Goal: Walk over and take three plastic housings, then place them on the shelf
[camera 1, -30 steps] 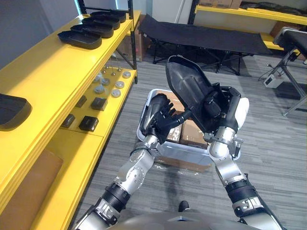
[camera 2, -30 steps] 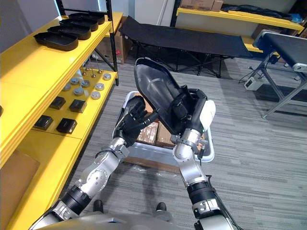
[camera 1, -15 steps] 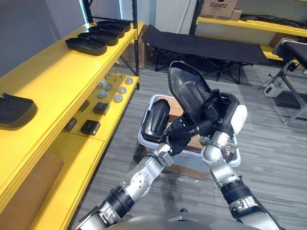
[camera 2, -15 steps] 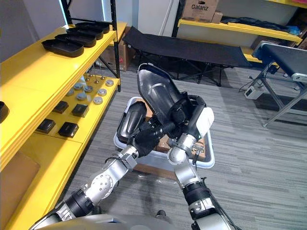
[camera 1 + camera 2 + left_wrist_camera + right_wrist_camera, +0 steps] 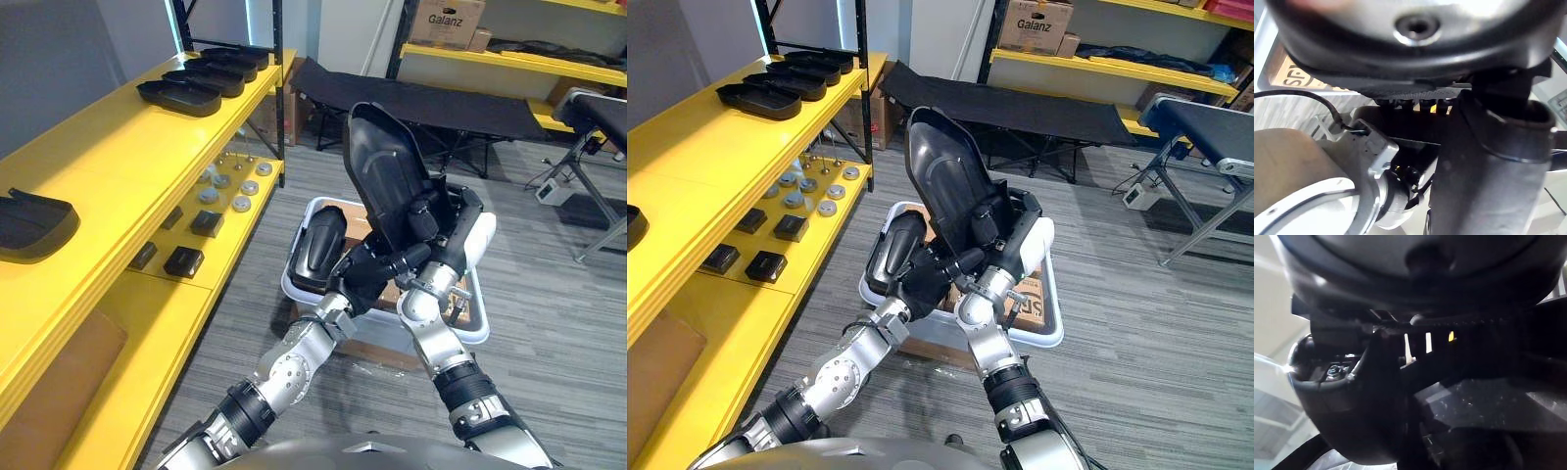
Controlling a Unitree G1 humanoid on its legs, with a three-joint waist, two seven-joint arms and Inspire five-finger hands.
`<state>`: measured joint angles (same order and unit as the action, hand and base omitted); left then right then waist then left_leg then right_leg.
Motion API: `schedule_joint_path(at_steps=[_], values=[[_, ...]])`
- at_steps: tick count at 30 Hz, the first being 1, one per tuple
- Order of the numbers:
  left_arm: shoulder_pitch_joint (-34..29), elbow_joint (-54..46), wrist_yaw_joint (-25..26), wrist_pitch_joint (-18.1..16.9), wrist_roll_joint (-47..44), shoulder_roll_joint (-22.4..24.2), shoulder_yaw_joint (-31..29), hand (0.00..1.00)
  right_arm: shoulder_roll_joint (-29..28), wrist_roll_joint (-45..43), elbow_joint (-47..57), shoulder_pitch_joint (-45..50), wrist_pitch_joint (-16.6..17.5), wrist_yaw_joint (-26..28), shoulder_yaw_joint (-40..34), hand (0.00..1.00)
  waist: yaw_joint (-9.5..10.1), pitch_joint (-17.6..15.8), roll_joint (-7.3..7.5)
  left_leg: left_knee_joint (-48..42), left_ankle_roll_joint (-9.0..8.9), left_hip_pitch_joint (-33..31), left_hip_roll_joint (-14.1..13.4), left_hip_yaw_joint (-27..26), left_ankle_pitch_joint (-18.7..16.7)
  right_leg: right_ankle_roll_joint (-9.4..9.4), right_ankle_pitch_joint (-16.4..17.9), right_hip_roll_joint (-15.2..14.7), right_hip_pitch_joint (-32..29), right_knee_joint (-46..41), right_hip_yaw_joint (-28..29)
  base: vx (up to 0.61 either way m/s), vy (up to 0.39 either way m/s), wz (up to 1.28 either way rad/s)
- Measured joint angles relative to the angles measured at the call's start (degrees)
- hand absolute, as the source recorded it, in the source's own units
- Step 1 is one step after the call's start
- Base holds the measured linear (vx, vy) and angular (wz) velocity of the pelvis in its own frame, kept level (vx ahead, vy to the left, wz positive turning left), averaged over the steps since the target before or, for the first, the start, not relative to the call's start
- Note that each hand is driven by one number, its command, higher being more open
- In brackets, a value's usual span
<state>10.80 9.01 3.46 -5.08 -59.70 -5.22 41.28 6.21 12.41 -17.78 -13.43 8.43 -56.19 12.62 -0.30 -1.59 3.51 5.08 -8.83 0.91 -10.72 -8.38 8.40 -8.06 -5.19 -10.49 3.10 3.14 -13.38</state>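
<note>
While right hand (image 5: 439, 223) grips raised housing (image 5: 384, 176) above bin (image 5: 1056, 323), shelf (image 5: 118, 157) well left.

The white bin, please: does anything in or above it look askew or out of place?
One housing lies against the bin wall; the right hand holds a second housing upright above it, left hand at its base. Nothing looks spilled.
</note>
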Motion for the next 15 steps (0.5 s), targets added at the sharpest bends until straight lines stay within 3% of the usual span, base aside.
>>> schedule_joint_path(at_steps=[8, 15], values=[[0.0, 0.0, 6.9, -5.3, 5.7, 1.1, 0.3, 1.00, -0.6, -0.4, 1.3, -0.3, 1.1, 2.0, 2.7, 0.00, -0.04, 0.0, 0.08, 0.0, 0.02, 0.5, 0.0, -0.5, -0.2, -0.03, 0.0, 0.0, 0.0, 0.0, 0.6, 0.00, 0.000, -0.04], [0.0, 0.3, 12.8, -11.0, 6.6, 2.6, -3.3, 1.00, -2.1, -0.4, 1.2, -0.2, 1.1, 2.6, 4.3, 0.00, -0.05, 0.0, 0.56, 0.0, 0.02, 0.7, 0.0, -0.5, -0.2, -0.04, 0.0, 0.0, 0.3, 0.0, 0.5, 0.00, 0.000, 0.00]])
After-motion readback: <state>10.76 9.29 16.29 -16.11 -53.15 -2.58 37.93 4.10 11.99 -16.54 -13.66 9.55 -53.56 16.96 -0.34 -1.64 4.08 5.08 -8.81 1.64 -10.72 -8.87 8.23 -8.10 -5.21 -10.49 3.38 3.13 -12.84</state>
